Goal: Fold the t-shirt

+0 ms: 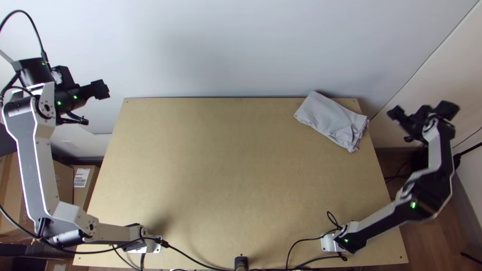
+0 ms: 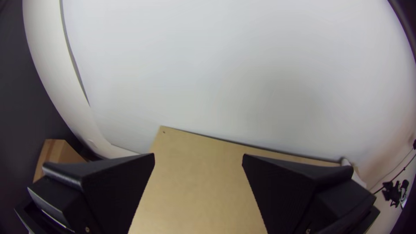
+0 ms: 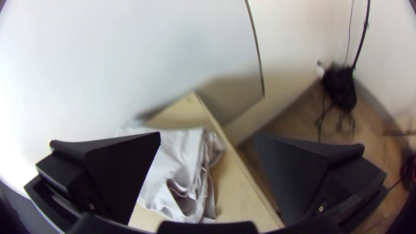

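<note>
A light grey t-shirt (image 1: 329, 119) lies as a compact folded bundle at the table's far right corner, its layered edges toward the right. In the right wrist view the shirt (image 3: 180, 173) shows rumpled folds near the table's edge. My right gripper (image 1: 423, 111) hangs off the table's right side, apart from the cloth; its fingers (image 3: 208, 145) stand wide apart with nothing held. My left gripper (image 1: 103, 89) is beyond the table's far left corner, well away from the shirt; in the left wrist view the gripper (image 2: 198, 158) is open and holds nothing.
The wooden table (image 1: 221, 165) has a white wall (image 1: 216, 45) along its far edge. Cardboard boxes (image 1: 83, 183) stand beside the left edge. Black cables (image 1: 201, 262) run along the near edge, and more cables lie on the floor at the right.
</note>
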{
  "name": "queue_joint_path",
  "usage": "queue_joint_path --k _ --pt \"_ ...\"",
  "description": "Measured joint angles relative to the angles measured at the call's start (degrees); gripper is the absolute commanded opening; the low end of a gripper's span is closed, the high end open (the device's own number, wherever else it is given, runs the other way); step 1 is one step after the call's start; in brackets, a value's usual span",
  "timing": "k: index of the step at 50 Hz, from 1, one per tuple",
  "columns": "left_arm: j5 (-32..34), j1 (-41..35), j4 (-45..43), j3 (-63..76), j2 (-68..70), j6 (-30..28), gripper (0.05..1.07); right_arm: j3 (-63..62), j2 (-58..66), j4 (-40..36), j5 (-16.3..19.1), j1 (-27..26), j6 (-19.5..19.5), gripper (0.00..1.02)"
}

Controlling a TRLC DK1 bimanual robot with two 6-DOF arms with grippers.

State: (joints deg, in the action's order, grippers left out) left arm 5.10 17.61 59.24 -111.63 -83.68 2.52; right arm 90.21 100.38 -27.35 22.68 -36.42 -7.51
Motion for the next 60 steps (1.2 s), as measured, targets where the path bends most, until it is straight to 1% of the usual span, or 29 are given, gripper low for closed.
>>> queue_joint_path --k 3,5,8,10,12,14,16,19,26,30,32,34,39,42,45,49,55,60 --pt "0.9 -0.3 -1.4 3.7 2.5 0.2 1.03 -3.0 -11.0 4.6 -3.6 3.0 1.4 0.99" --pt "1.6 -0.3 -2.7 6.5 4.6 0.3 1.03 -4.1 -17.8 6.3 -6.0 5.8 2.3 0.99" --pt "1.9 -0.3 -5.7 11.4 8.4 0.5 1.03 -4.4 -26.7 7.0 -8.0 10.2 3.1 0.99" --pt "2.0 -0.3 -6.9 14.3 11.3 0.5 1.03 -4.3 -31.7 7.2 -8.8 12.5 3.5 0.99" --pt "2.0 -0.3 -8.9 17.9 14.5 0.4 1.03 -4.3 -35.4 6.9 -9.5 14.0 3.7 0.99" --pt "2.2 -0.3 -10.6 21.4 18.0 0.4 1.03 -4.4 -39.3 6.7 -11.1 14.9 3.7 0.99" --pt "2.3 -0.3 -13.0 25.6 21.7 0.4 1.03 -4.7 -42.9 6.9 -13.1 15.3 3.7 0.99" --pt "2.4 -0.3 -15.7 31.2 27.6 0.4 1.03 -5.9 -47.1 6.9 -14.9 15.4 3.7 0.99" --pt "2.4 -0.3 -21.0 44.2 42.2 0.4 1.03 -11.3 -55.0 6.3 -15.3 16.2 3.0 0.99" --pt "2.2 -0.1 -24.0 50.3 49.5 0.5 1.03 -16.5 -60.6 6.6 -15.6 16.2 2.6 0.99" --pt "2.1 0.4 -26.3 54.0 53.7 0.5 1.03 -20.3 -64.2 8.7 -15.7 16.2 2.7 0.99" --pt "1.7 0.9 -28.2 57.0 57.2 0.5 1.03 -24.7 -68.0 12.8 -15.7 16.2 3.0 0.99" --pt "1.3 2.9 -34.5 64.5 64.6 0.8 1.03 -37.4 -80.8 27.8 -15.2 16.3 3.6 0.99" --pt "1.3 4.3 -37.7 70.1 68.5 1.1 1.03 -42.8 -86.5 33.0 -14.5 16.6 4.0 0.99" --pt "1.1 5.2 -40.5 75.5 72.1 1.5 1.03 -46.5 -90.6 34.8 -14.2 16.6 4.4 0.99" --pt "1.1 5.8 -43.5 82.7 77.1 1.6 1.03 -50.4 -92.8 35.9 -14.3 16.6 4.6 0.99" --pt "1.1 5.8 -44.1 89.8 82.4 1.8 1.03 -58.5 -95.9 36.2 -14.3 16.6 4.6 0.99" --pt "1.1 5.7 -44.6 93.0 83.1 2.0 1.03 -64.5 -99.3 38.9 -14.3 16.6 4.6 0.99"
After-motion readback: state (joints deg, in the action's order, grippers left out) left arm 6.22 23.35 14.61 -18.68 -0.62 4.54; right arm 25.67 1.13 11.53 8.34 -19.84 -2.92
